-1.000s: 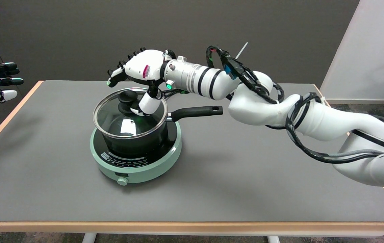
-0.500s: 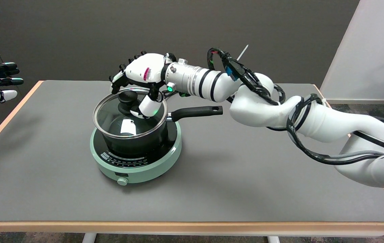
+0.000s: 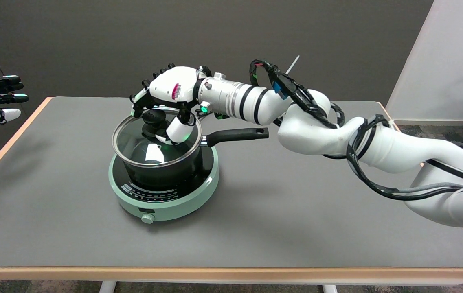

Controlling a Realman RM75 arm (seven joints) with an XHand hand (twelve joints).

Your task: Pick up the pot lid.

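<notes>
Fingers (image 3: 139, 102) of the right hand (image 3: 166, 97) curl around the pot lid (image 3: 150, 142) knob (image 3: 153, 117), grasp unclear.

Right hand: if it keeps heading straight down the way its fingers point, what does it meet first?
Most likely the lid knob. The right hand arches over it, fingers curling down on both sides, lid seated on the pot. Depth is unclear; contact can't be confirmed.

We are seeing the right hand (image 3: 169, 90) holding still over the pot lid (image 3: 156, 140), its fingers (image 3: 137, 106) curling down around the lid's black knob (image 3: 153, 116).
</notes>
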